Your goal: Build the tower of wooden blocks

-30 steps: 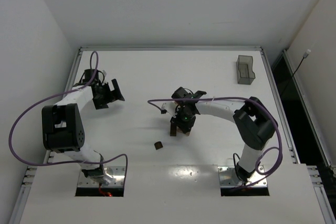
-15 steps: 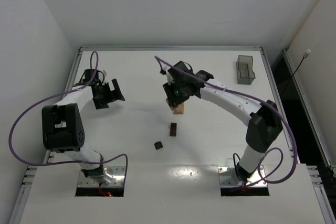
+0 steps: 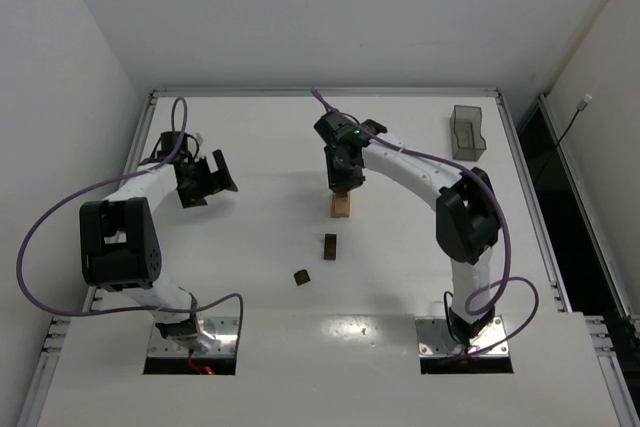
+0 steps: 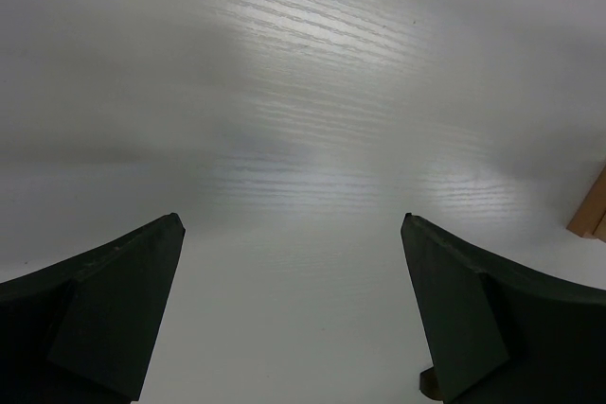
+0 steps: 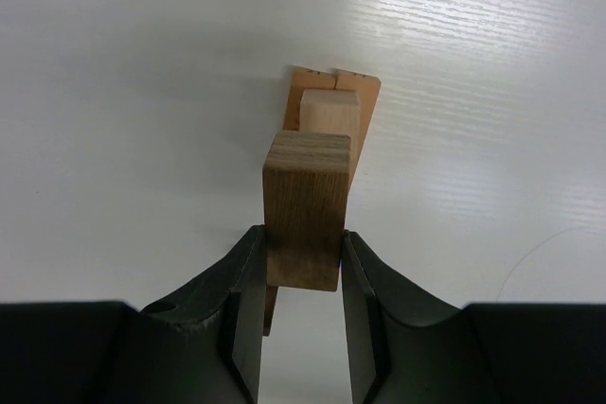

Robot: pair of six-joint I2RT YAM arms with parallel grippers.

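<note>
My right gripper (image 5: 303, 234) is shut on a brown wood block (image 5: 306, 198) and holds it just above the tower (image 5: 330, 109), a light tan block on an orange-tan base. In the top view the right gripper (image 3: 343, 177) hangs over the far end of that tan stack (image 3: 342, 207) at mid-table. Two dark brown blocks lie nearer: one upright (image 3: 330, 246), one smaller (image 3: 301, 276). My left gripper (image 3: 205, 179) is open and empty at the left; its wrist view (image 4: 292, 224) shows bare table between the fingers and a tan block edge (image 4: 593, 209) at far right.
A translucent grey bin (image 3: 467, 133) stands at the back right corner. The table's raised metal rim (image 3: 320, 93) runs along the far side. Purple cables loop over both arms.
My right gripper moved from beside the dark blocks in the middle to the far side, carrying a brown block, and now hovers over the tan stack. The left arm has not moved.
</note>
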